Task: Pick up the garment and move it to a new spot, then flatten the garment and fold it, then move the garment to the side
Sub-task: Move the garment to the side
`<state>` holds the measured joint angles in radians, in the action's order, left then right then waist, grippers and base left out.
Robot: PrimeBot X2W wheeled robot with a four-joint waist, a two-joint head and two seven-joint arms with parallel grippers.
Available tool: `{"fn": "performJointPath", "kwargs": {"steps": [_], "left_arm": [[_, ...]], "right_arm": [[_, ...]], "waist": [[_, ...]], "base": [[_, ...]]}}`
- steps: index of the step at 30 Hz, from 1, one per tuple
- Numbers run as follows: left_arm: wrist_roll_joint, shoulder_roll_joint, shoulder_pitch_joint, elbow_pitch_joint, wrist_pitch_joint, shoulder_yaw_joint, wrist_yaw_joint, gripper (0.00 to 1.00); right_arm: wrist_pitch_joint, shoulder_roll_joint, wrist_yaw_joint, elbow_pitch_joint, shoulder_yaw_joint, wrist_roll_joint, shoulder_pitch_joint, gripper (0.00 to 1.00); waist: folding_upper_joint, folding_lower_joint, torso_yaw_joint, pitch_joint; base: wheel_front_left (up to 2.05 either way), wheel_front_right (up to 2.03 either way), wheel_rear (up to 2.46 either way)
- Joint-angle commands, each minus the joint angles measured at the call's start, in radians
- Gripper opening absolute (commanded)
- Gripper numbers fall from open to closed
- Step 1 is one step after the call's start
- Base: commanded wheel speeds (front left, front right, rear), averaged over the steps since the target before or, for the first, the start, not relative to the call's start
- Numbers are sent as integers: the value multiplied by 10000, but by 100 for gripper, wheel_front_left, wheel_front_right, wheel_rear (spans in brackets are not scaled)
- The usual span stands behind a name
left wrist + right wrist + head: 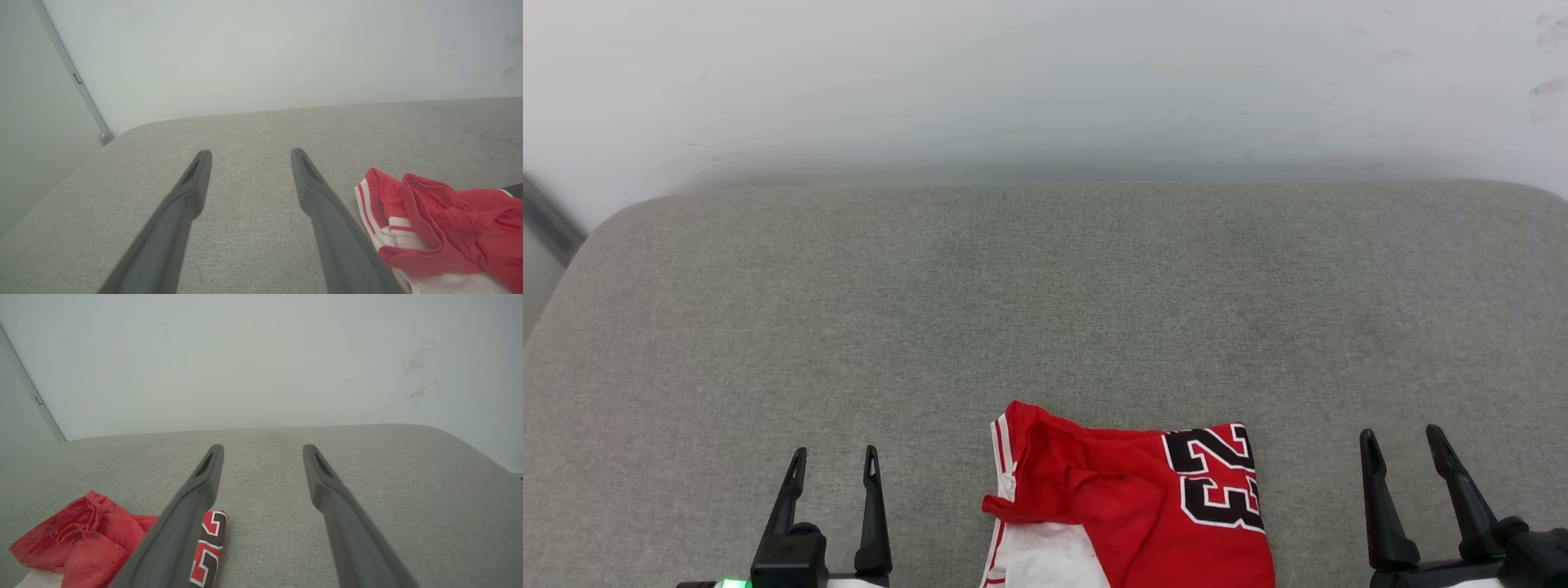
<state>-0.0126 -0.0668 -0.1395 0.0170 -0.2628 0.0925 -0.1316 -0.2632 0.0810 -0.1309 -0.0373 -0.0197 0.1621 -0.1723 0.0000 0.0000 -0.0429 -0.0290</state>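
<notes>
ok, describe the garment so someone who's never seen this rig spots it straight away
Start at the broad grey fabric-covered surface in front of the white wall. At the middle of its near edge, between the left gripper and the right gripper, lies a crumpled red jersey-style T-shirt. What sets it apart: bright red against grey, white sleeve, striped trim, black white-outlined 23.

Garment (1143, 506) runs off head view's bottom edge, lower part unseen. In right wrist view one finger (179, 531) of my right hand (262, 451) covers most of the numerals (210, 547).
</notes>
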Motion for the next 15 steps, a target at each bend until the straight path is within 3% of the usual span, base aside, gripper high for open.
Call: {"fn": "performJointPath", "kwargs": {"steps": [1, 9, 15], "left_arm": [[9, 0, -120, -15, -26, 17, 19, 100], [-25, 25, -65, -17, -26, 5, 43, 100], [-46, 39, 104, 3, -26, -41, 15, 100]], "right_arm": [[-16, -78, 4, -80, 26, 99, -148, 100], [-16, -75, 6, -165, -57, 117, 326, 100], [-16, 703, 4, -225, 7, 241, 1961, 100]], "waist": [[0, 0, -13, -7], [0, 0, -54, -92], [0, 0, -13, -242]], "base": [[0, 0, 0], [0, 0, 0], [0, 0, 0]]}}
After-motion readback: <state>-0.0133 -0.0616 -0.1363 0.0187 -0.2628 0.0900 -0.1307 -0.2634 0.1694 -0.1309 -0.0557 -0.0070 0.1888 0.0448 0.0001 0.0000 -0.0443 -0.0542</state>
